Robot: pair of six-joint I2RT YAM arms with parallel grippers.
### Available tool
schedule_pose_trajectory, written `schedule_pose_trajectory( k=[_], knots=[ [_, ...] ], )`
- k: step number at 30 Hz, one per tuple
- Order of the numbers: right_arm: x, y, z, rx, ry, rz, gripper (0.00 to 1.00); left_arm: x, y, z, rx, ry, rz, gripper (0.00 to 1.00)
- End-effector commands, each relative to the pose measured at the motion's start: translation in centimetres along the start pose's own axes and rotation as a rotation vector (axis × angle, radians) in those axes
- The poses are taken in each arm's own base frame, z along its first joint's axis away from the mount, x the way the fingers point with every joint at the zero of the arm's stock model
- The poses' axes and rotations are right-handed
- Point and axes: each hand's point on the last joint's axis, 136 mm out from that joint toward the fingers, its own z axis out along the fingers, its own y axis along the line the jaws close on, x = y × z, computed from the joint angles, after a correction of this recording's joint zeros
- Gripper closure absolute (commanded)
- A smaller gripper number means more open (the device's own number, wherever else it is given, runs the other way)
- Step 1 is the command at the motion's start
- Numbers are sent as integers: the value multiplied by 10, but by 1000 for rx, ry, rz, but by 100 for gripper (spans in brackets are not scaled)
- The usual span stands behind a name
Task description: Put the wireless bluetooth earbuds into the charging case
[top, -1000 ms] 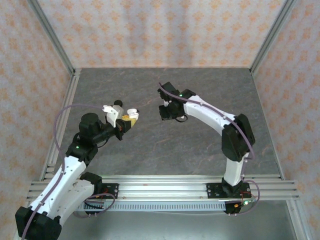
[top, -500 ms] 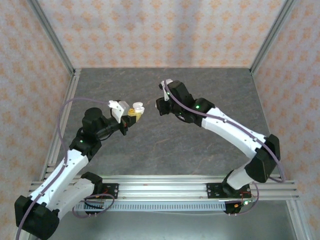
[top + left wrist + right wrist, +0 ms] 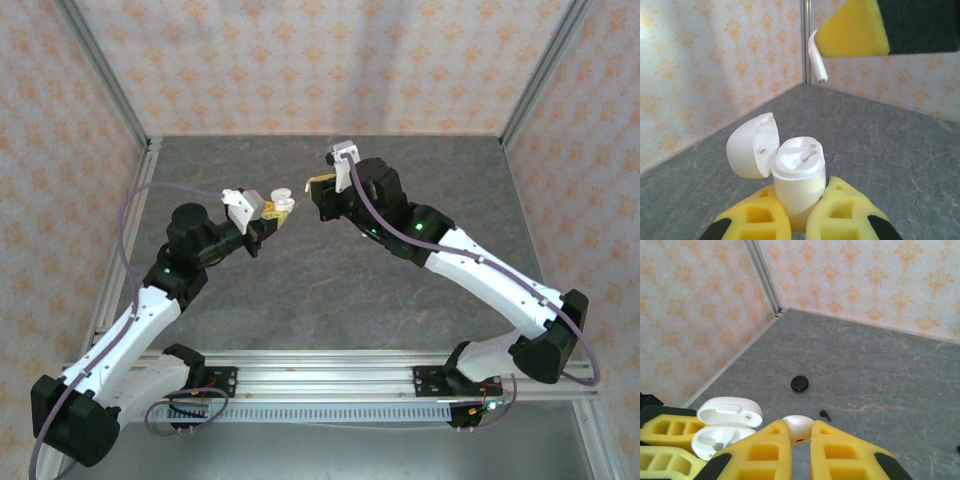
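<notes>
The left gripper [image 3: 270, 213] is clamped on the white charging case [image 3: 797, 175] — lid flipped open — and holds it in the air above the table [image 3: 330, 290], left of centre. Just to its right, not touching, the right gripper [image 3: 316, 185] pinches a white earbud [image 3: 817, 60] between closed fingers, stem pointing down.

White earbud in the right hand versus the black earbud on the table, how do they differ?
Colour: the small white stemmed earbud against the tiny black earbud. State: the white earbud is pinched in the right hand, held up; the black earbud lies loose on the grey stone-look table. Both sit outside the open white charging case.
</notes>
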Motion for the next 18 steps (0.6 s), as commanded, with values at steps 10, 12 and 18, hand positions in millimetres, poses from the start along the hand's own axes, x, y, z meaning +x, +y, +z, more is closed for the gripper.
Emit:
schedule_pose_trajectory(
  k=[10, 12, 18],
  knots=[
    [-20, 36, -11, -200, -117, 29, 87, -31, 0, -3, -26, -110, 43, 100],
    [-17, 42, -7, -224, -112, 33, 87, -30, -1, -3, -28, -110, 38, 100],
    [-11, 49, 1, -259, -91, 43, 87, -32, 0, -5, -40, -104, 26, 100]
  ],
)
